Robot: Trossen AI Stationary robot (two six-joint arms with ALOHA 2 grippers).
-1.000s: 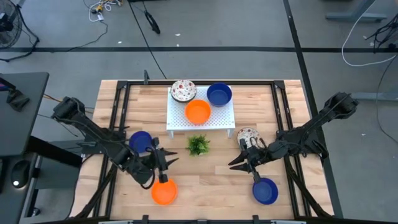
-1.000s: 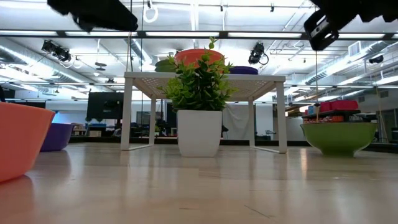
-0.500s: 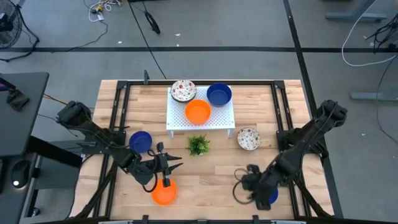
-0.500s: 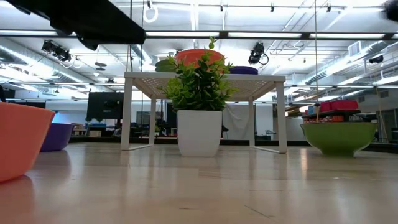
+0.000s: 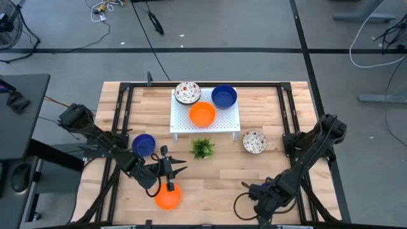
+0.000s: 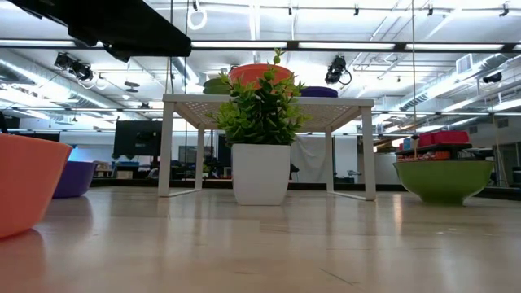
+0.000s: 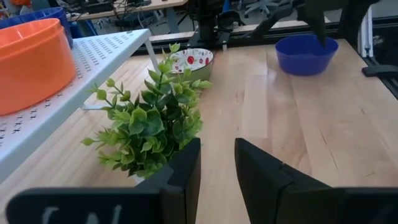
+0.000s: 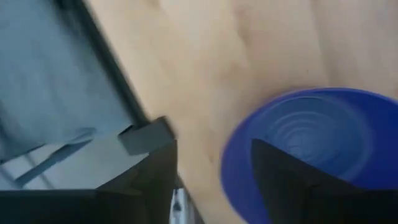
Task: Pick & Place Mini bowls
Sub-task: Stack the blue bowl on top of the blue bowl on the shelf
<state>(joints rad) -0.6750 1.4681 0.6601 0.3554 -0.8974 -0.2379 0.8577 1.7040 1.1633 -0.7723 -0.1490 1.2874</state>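
Three mini bowls sit on the white rack [image 5: 181, 125]: a speckled one [image 5: 187, 93], a blue one [image 5: 224, 97] and an orange one [image 5: 202, 114]. On the table stand a blue bowl [image 5: 144, 144], an orange bowl [image 5: 168, 198], a speckled bowl [image 5: 254, 142] and a second blue bowl [image 7: 306, 55], which my right arm hides in the high view. My right gripper [image 8: 214, 177] is open low over this bowl [image 8: 317, 140], one finger over its hollow, one outside its rim; I cannot tell whether it touches. My left gripper [image 5: 172, 168] hovers just beyond the orange bowl, fingers slightly apart with nothing between them.
A small green plant [image 5: 202, 148] in a white pot stands in front of the rack, between the two arms. A black frame [image 5: 121, 95] runs along the table's edges. Bare wood lies between the plant and the near edge.
My right gripper has swung from beside the speckled bowl toward the table's near edge and gone down over the blue bowl at the front right. The bowls have stayed where they were.
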